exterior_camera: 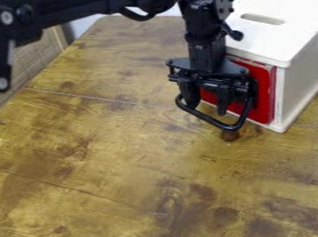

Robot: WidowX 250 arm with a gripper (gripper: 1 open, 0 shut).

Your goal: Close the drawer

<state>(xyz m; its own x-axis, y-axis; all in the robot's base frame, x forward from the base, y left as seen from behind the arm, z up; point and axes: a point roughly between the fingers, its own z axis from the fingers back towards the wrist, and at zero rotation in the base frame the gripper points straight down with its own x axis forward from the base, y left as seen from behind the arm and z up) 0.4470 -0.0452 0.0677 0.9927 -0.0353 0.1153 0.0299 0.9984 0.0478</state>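
Note:
The red drawer (pixel 260 93) shows its front face in the white cabinet (pixel 289 39) at the right, sticking out only slightly. Its black wire loop handle (pixel 210 119) hangs down in front of it, reaching towards the table. My gripper (pixel 208 90) comes straight down from the black arm and stands right against the drawer's front, above the loop. The black fingers (pixel 177 81) stand apart, with red showing between them, and I see nothing clamped. Where fingers end and bracket begins is hard to separate.
The worn wooden table (pixel 97 164) stretches left and forward of the cabinet. A woven-looking panel (pixel 19 58) lies at the far left edge. The black arm (pixel 102 5) crosses the top of the view.

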